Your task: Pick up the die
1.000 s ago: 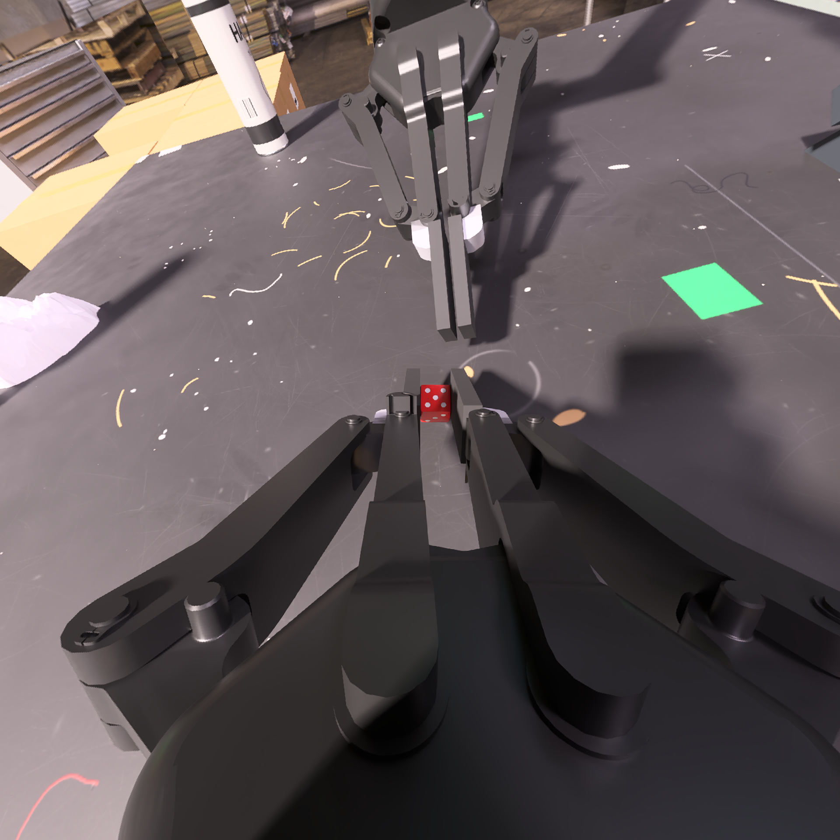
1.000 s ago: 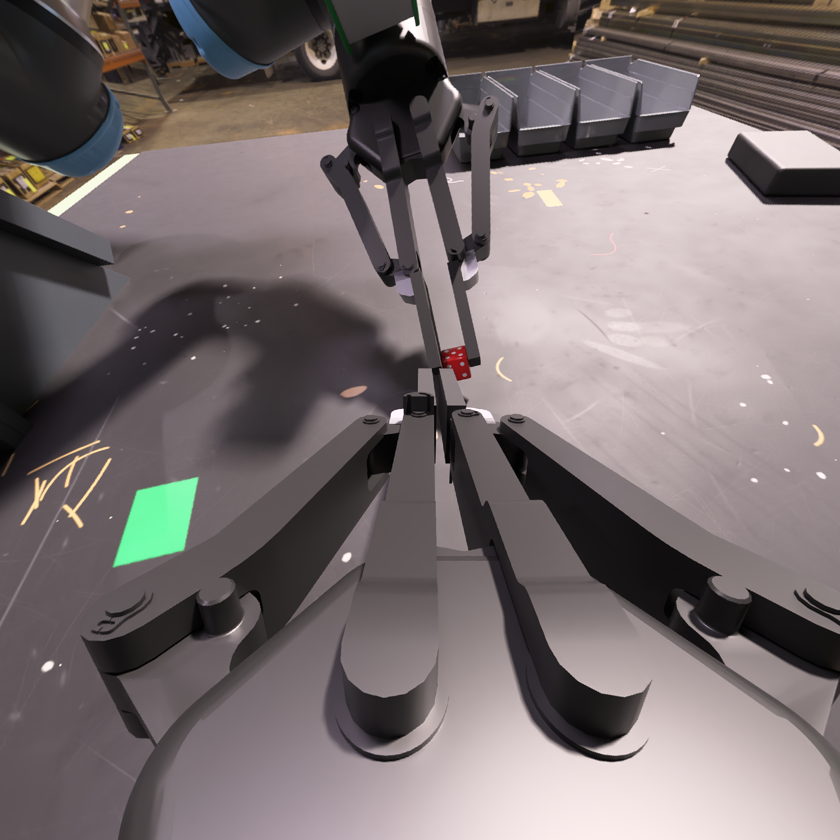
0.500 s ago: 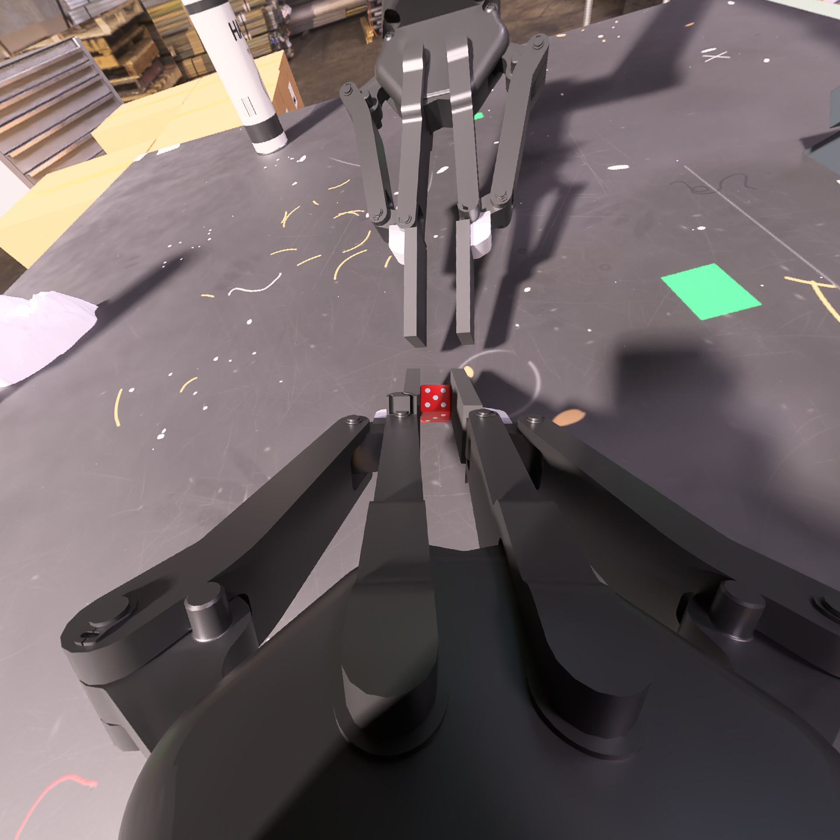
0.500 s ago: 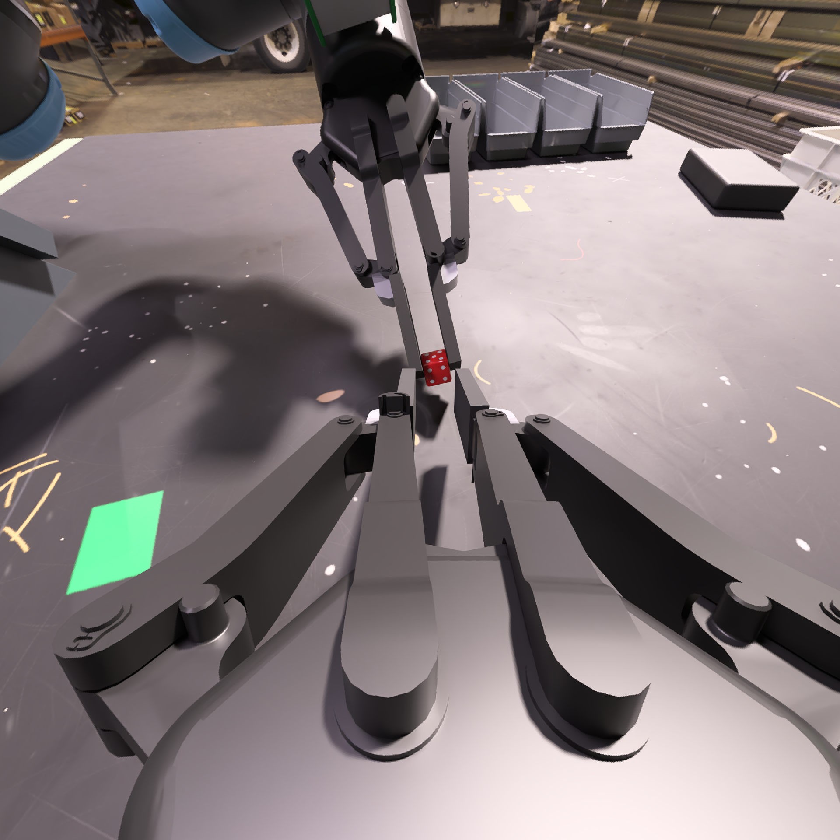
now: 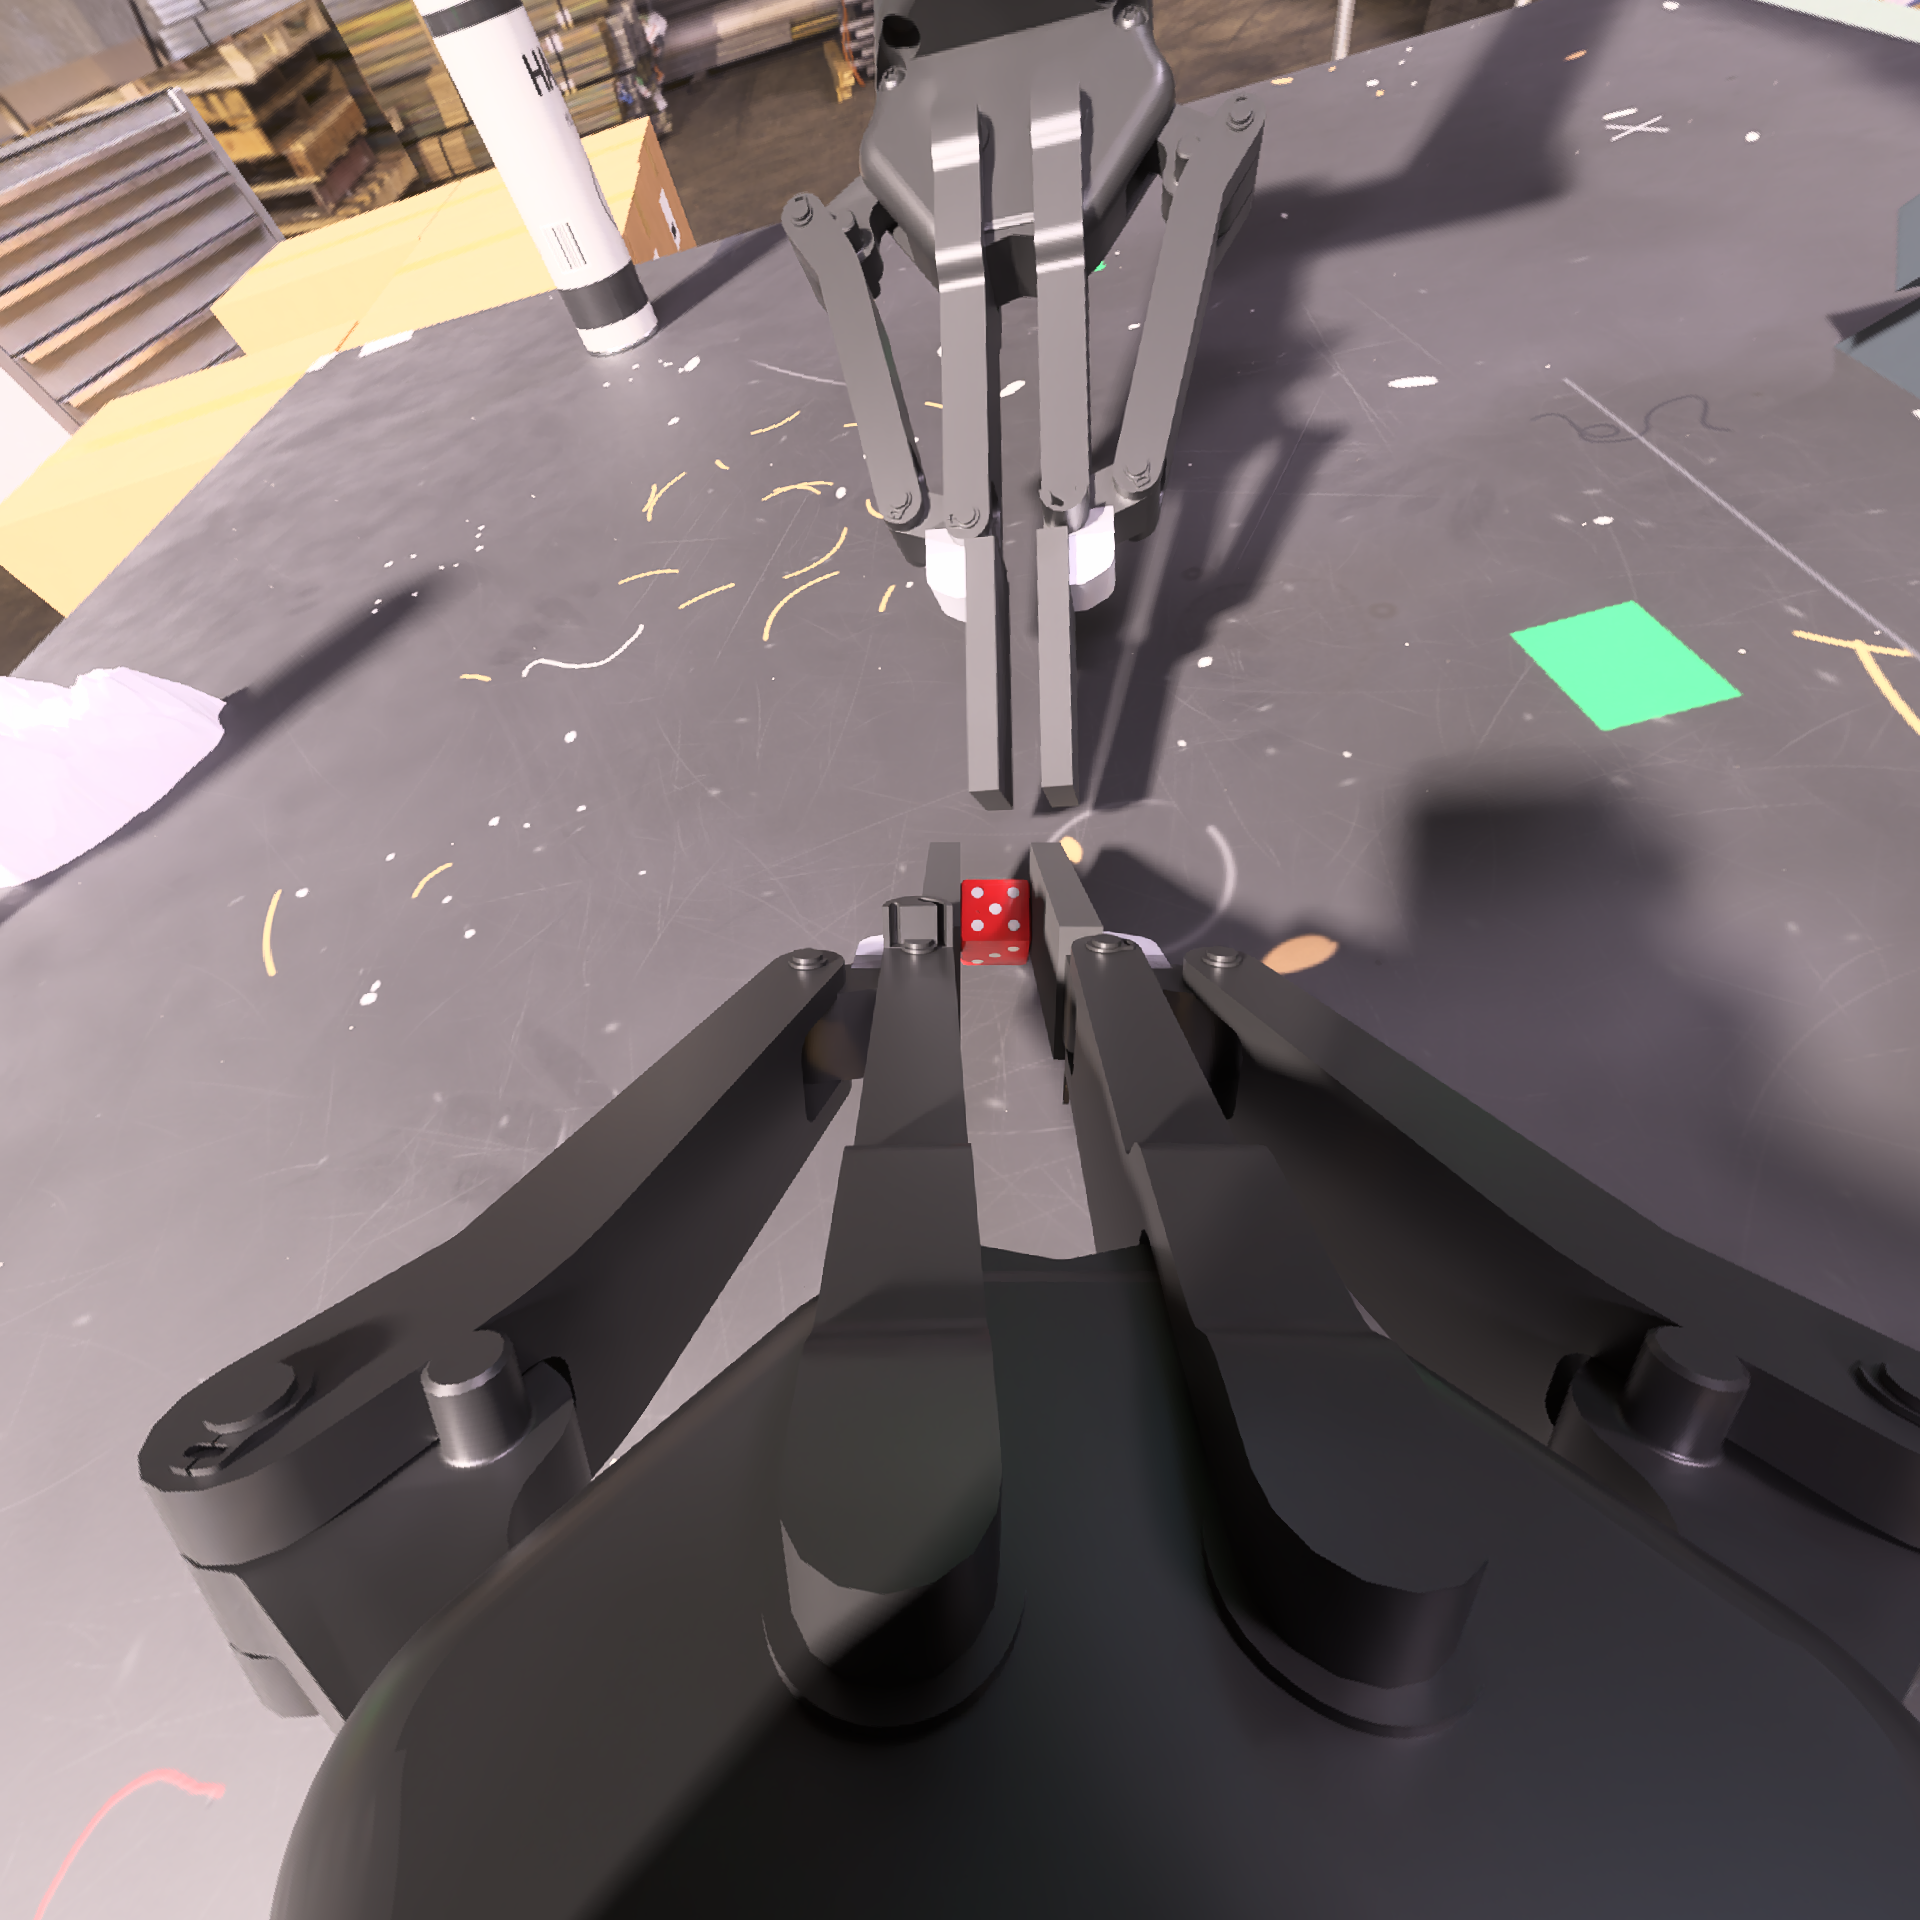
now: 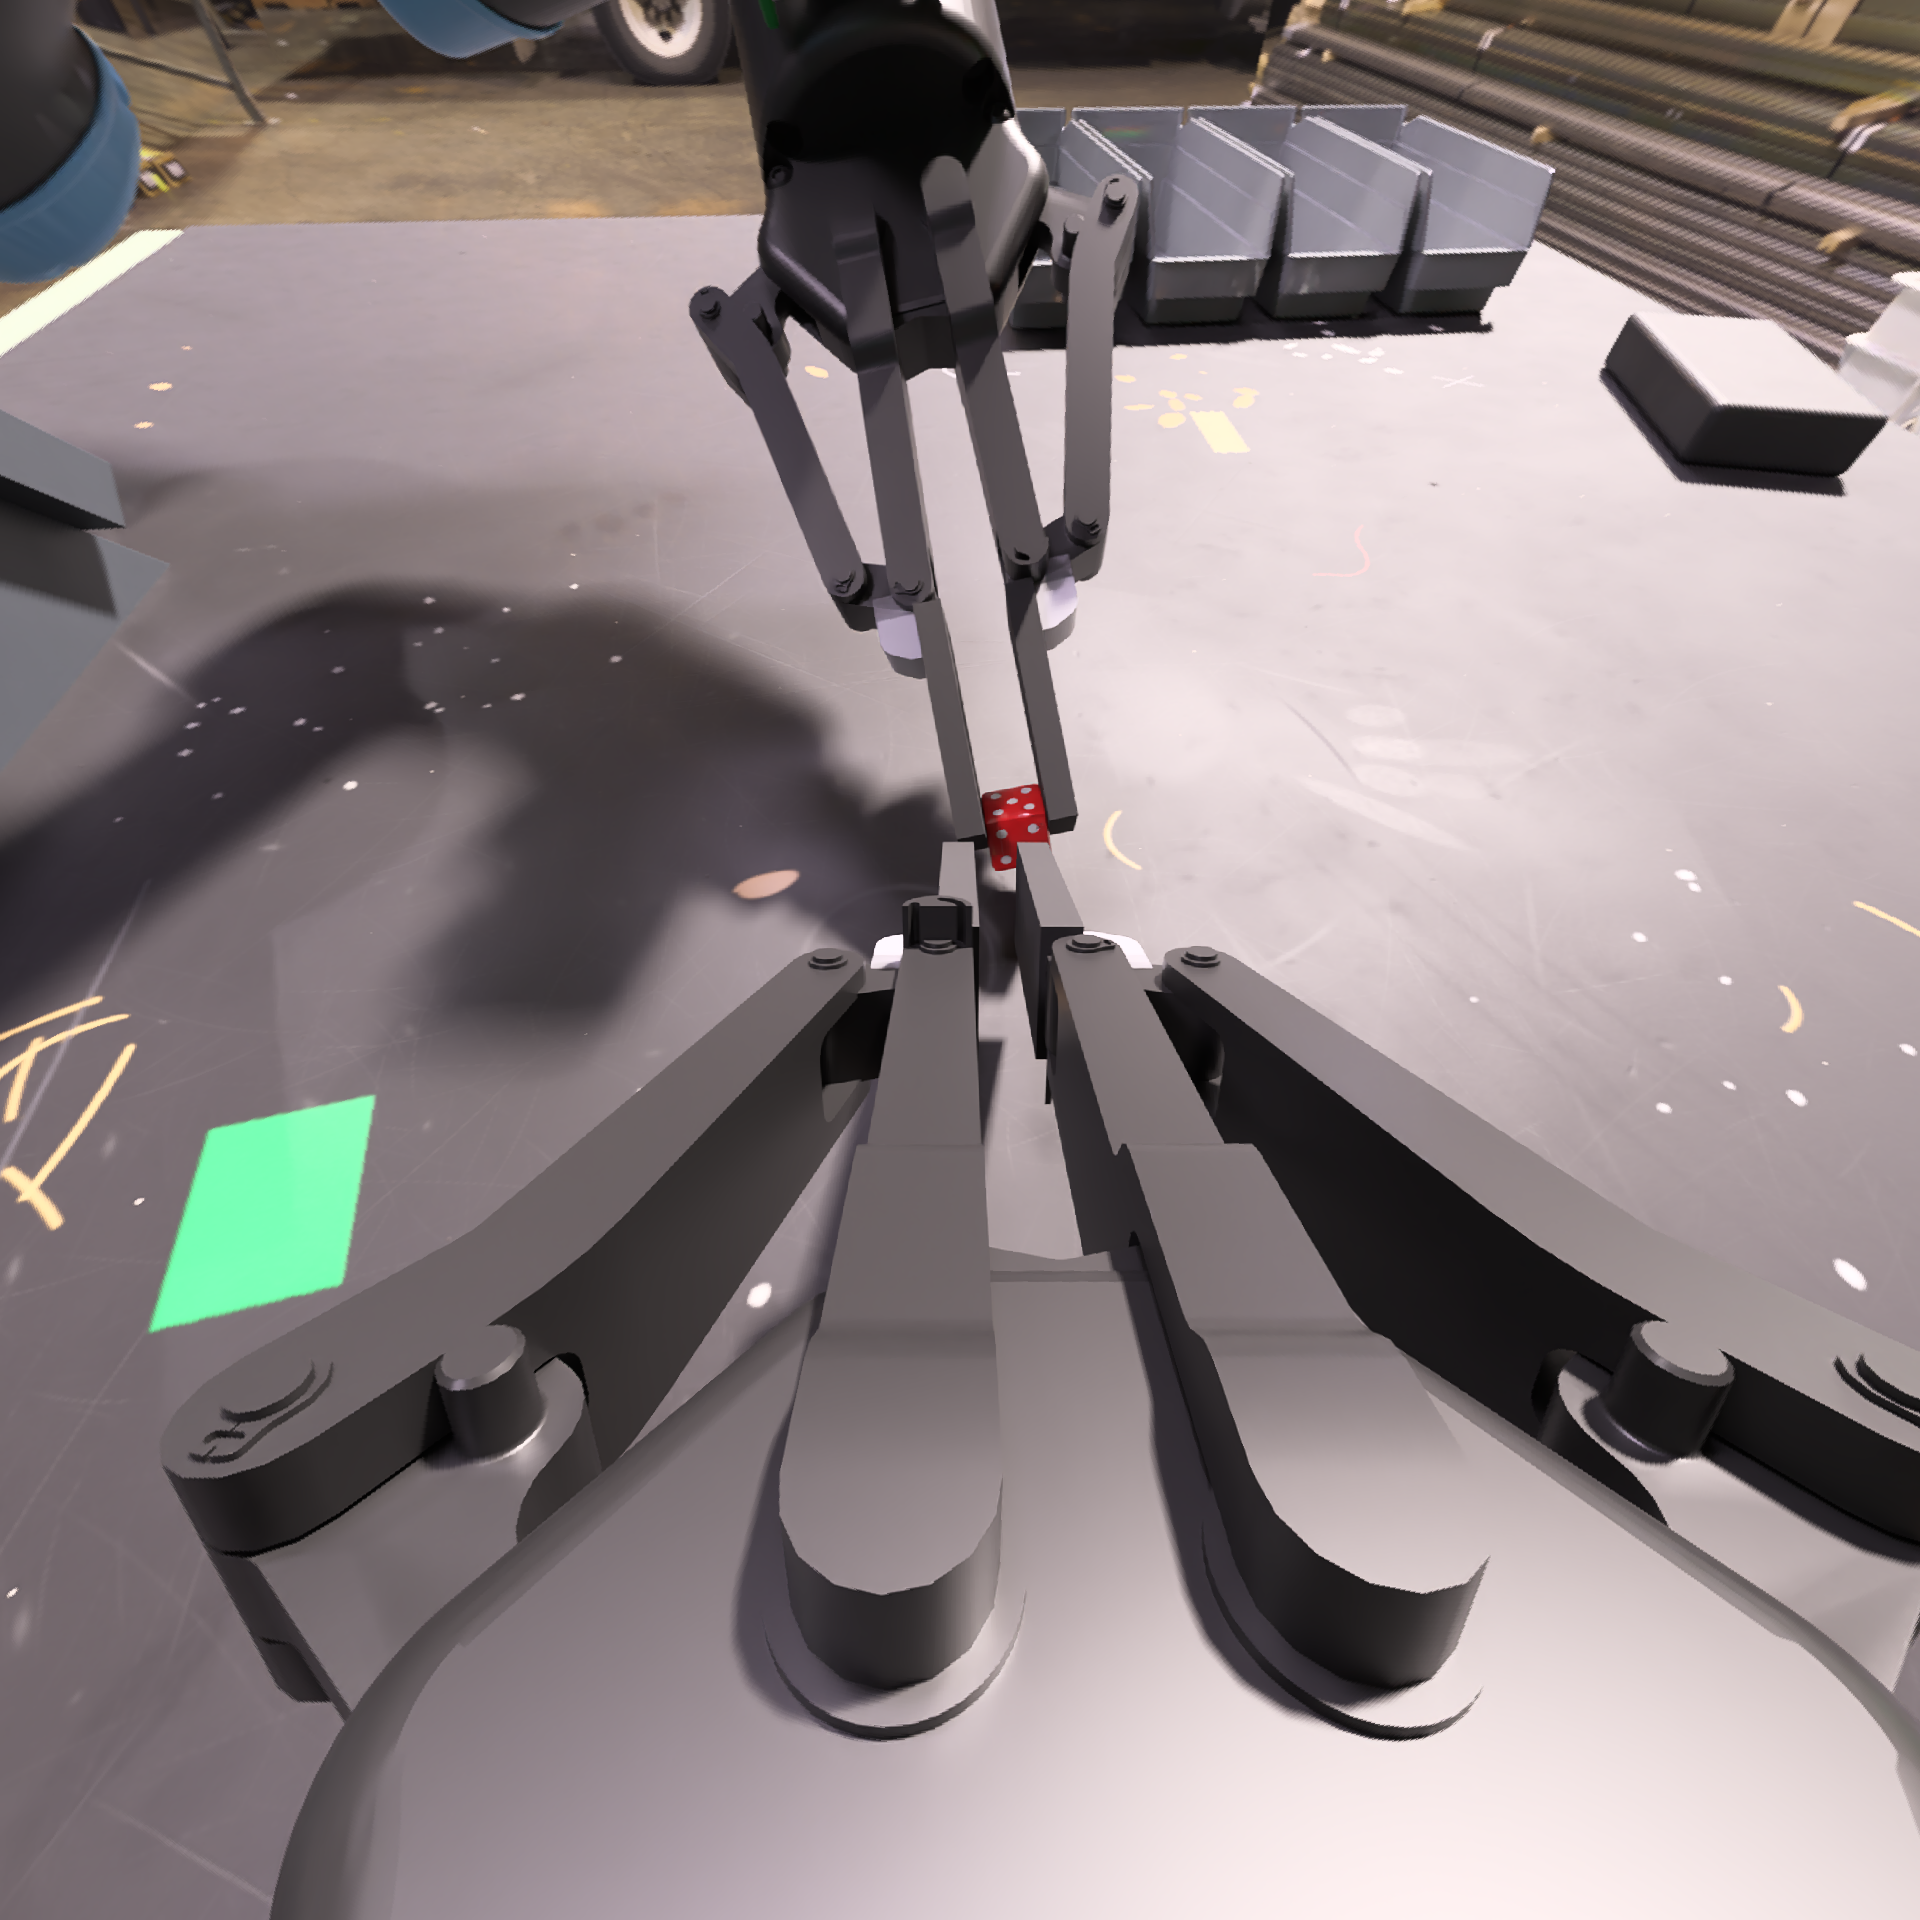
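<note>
Red with white pips, the die sits in the left wrist view clamped between the two fingertips of the left claw, which is closed on it. Whether the die touches the scratched grey worktop or hangs just above it I cannot tell; a faint reflection shows under it. Just beyond the die hangs the right claw, its fingers parallel with a narrow gap and nothing between them. A green patch lies well to the right of the die.

From the right wrist view, the die sits at the very tips of the far claw's fingers, just beyond the near claw's own tips, which stand slightly apart and empty. Grey bins stand far behind the die.

Judging from this, the lift should go straight up and slowly: the grip is only at the tips, so a sideways jerk could twist the die out. The right claw should keep clear of the die.
</note>
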